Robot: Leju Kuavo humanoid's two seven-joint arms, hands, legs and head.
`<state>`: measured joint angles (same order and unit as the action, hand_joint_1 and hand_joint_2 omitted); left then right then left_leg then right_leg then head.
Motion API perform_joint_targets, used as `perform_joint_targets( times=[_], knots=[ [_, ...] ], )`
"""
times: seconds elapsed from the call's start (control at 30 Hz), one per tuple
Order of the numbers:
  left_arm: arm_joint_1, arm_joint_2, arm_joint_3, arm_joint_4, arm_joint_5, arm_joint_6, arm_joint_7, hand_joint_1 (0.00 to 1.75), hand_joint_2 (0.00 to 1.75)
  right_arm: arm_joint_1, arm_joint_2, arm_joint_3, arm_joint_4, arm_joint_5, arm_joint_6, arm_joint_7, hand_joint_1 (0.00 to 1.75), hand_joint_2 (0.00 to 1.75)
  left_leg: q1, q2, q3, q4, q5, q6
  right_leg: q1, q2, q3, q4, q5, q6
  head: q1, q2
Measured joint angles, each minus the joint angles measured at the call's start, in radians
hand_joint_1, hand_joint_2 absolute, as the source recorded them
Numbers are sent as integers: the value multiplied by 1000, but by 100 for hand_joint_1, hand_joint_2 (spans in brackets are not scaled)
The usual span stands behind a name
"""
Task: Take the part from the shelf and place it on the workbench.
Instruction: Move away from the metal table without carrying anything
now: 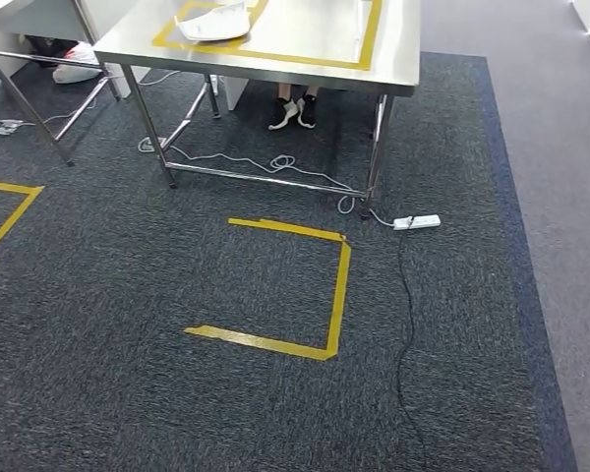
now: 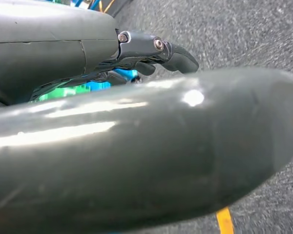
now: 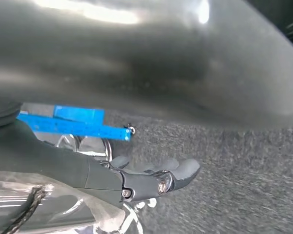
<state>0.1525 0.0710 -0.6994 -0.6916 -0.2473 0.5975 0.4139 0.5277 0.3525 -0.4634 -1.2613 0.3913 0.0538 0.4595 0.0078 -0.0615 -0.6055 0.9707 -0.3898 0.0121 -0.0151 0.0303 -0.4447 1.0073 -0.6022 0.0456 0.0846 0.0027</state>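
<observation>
Your main risk from here is underfoot: the white power strip (image 1: pixel 417 222) lies on the carpet just right of the near-right leg of the steel worktop (image 1: pixel 329 39), and its black cable (image 1: pixel 405 334) runs toward you along the right side of the yellow taped floor square (image 1: pixel 338 295). A step drifting right could snag it. A looped white cable (image 1: pixel 277 162) trails under the worktop too, and a person's feet in black-and-white shoes (image 1: pixel 293 112) sit beneath the far side, so stopping late would bring you close to both. The flat white part (image 1: pixel 216 24) lies inside the yellow tape outline (image 1: pixel 370 34) at the worktop's far left (I take this for the task's thing, though I can't confirm it). The left hand (image 2: pixel 137 126) shows its dark fingers (image 2: pixel 178 58) stretched out and apart from the thumb, with nothing between them. The right hand (image 3: pixel 100 170) has its fingers (image 3: pixel 181 170) extended beside crinkled clear plastic (image 3: pixel 64 214), and I cannot tell whether they grip it. The dark speckled carpet (image 1: pixel 129 393) gives way to paler grey flooring (image 1: pixel 566 147) on the right.
</observation>
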Motion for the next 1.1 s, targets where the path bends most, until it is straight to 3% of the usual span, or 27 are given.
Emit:
perform_joint_targets(
  times=[0.07,0.13,0.2,0.23,0.3,0.33,0.37,0.4,0.43,0.5,0.53,0.6,0.63,0.67,0.73,0.8,0.87,0.9,0.93,0.97,1.03,1.1],
  knots=[
    [-2,-1,-3,0,3,1,0,0,0,-4,0,-2,5,3,-3,-2,0,0,-1,-17,-7,11,0,-14,4,21,18,-51,24,-15,-1,0],
    [-1,-1,-4,1,5,1,0,0,0,-6,0,-4,8,5,-5,-3,0,0,-1,-33,-10,10,3,-26,8,8,11,-46,30,-36,-6,0],
    [0,-2,-6,1,6,1,0,0,0,-10,0,-5,9,7,-6,-3,0,0,2,-17,-21,34,-18,-31,7,-15,8,-47,40,-51,-9,0],
    [0,-3,-6,2,7,1,0,0,0,-11,0,-6,10,7,-6,-3,0,0,3,2,-36,75,-51,-34,6,-28,5,-48,45,-57,-12,0],
    [-3,-4,-8,2,8,1,-1,0,0,-10,0,-7,12,8,-6,-4,0,0,4,38,-81,212,-143,-39,6,-55,1,-48,48,-62,-17,0],
    [-4,-5,-8,3,8,1,-1,0,0,-9,0,-8,14,9,-6,-4,0,0,5,45,-100,280,-180,-43,6,-70,-1,-48,49,-62,-18,0],
    [-4,-5,-8,3,8,1,-1,0,0,-9,0,-9,16,9,-6,-4,0,0,7,49,-107,321,-198,-46,6,-85,-2,-48,49,-61,-18,0],
    [-4,-5,-8,4,8,1,-1,0,0,-10,0,-10,17,9,-6,-4,0,0,10,53,-95,322,-196,-49,5,-99,-3,-48,48,-60,-18,0],
    [-3,-4,-8,4,8,1,-1,0,0,-11,0,-10,19,9,-6,-4,0,0,14,59,-64,283,-177,-51,4,-111,-2,-47,46,-57,-18,0],
    [-3,-6,-8,4,8,1,-1,0,0,-12,0,-10,21,9,-5,-4,0,0,19,103,24,140,-125,-58,4,-134,5,-44,38,-44,-20,0],
    [-5,-7,-9,4,8,1,-1,0,0,-12,0,-11,22,10,-5,-4,0,0,19,122,54,86,-110,-55,6,-144,7,-41,33,-36,-21,0],
    [-8,-11,-9,5,8,1,-2,0,0,-15,0,-13,22,10,-6,-4,0,0,16,137,71,45,-106,-43,12,-161,13,-37,27,-25,-18,0],
    [-8,-11,-9,6,8,1,-2,0,0,-17,0,-13,23,10,-6,-4,0,0,15,124,67,46,-106,-33,11,-169,18,-38,26,-22,-15,0],
    [-7,-11,-9,8,8,2,-2,0,0,-20,0,-13,23,11,-6,-4,0,0,14,114,65,46,-105,-26,9,-165,21,-38,23,-18,-13,0],
    [-8,-10,-9,12,8,2,-2,0,0,-22,0,-12,23,12,-7,-4,0,0,11,93,61,44,-102,-12,3,-113,5,3,-10,-11,-11,0],
    [-14,-11,-9,15,8,2,-3,0,0,-20,0,-11,25,12,-9,-4,0,0,6,69,55,43,-98,0,3,-52,-62,131,-74,-14,-9,0],
    [-17,-13,-9,19,8,2,-3,0,0,-19,0,-11,29,12,-9,-3,0,0,-5,40,50,43,-95,7,10,-36,-137,259,-109,-27,-9,0],
    [-18,-13,-9,21,8,2,-3,0,0,-19,0,-12,30,12,-9,-3,0,0,-10,24,49,43,-94,10,16,-33,-155,277,-97,-37,-9,0],
    [-17,-14,-9,24,8,2,-3,0,0,-19,0,-12,31,12,-9,-3,0,0,-15,9,51,43,-93,12,23,-28,-154,254,-65,-48,-9,0],
    [-18,-14,-9,26,8,2,-3,0,0,-19,0,-12,31,12,-9,-3,0,0,-18,-6,53,43,-93,13,33,-15,-134,194,-19,-63,-9,0],
    [-20,-19,-10,27,7,3,-3,0,0,-19,0,-13,31,12,-10,-3,0,0,-20,-34,54,43,-91,15,51,37,-86,60,56,-93,-10,0],
    [-23,-25,-10,28,7,3,-5,0,0,-19,0,-16,31,12,-10,-3,0,0,-18,-60,47,42,-87,12,57,67,-64,-5,74,-108,-10,0]
  ],
)
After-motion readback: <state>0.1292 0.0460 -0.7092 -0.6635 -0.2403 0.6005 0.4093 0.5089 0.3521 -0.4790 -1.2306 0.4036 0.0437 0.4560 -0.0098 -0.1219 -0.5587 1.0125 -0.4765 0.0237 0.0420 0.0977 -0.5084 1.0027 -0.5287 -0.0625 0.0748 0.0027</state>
